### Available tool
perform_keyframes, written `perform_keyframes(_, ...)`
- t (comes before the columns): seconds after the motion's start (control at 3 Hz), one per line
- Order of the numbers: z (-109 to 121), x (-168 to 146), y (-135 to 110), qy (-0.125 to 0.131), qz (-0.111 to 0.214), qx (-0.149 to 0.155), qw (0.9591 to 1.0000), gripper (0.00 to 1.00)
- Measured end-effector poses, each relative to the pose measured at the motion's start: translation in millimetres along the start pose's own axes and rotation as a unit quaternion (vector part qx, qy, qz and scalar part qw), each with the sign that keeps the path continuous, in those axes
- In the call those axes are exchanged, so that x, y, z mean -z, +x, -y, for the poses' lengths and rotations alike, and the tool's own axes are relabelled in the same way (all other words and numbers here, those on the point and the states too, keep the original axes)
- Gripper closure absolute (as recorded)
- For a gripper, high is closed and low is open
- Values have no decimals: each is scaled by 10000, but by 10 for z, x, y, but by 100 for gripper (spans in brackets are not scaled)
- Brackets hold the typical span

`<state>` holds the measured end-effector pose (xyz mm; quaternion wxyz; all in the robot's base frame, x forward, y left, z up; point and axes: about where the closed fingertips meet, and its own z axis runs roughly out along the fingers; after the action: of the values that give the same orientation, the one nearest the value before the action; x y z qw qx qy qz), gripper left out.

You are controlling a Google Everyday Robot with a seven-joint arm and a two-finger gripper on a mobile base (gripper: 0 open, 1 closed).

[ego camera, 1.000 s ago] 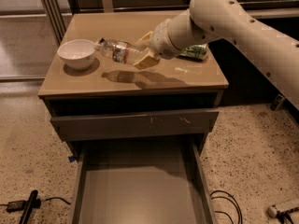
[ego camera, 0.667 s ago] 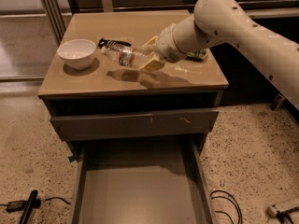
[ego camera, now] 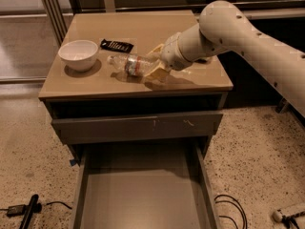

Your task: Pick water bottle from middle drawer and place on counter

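I observe the gripper (ego camera: 152, 62) over the front-centre of the desk (ego camera: 143, 28), at the end of the pale arm (ego camera: 238, 37) that reaches in from the right; the jaws stand one on each side of the bottle (ego camera: 127, 65) at its base end and are closed on it. The bottle lies on its side on the desk, cap to the left, label band near its middle; its shadow sits directly beneath it, so I judge it to be resting on the surface or just above it, and I cannot tell which. A white bowl (ego camera: 78, 54) stands upright near the desk's left edge, just beside the cap end but apart from it; a black packet (ego camera: 116, 46) lies flat behind the bottle. Below the desk, a closed drawer front (ego camera: 138, 127) shows pale scratches; beneath it the drawer (ego camera: 143, 197) stands pulled out towards me. Cables (ego camera: 231, 209) lie on the floor at lower right.
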<state>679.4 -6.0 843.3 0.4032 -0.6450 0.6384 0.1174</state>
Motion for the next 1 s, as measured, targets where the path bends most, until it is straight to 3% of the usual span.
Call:
perform_keyframes(0.67, 0, -1, 0, -1, 0, 0, 10000, 53)
perform_keyframes(1.0, 0, -1, 0, -1, 0, 0, 10000, 22)
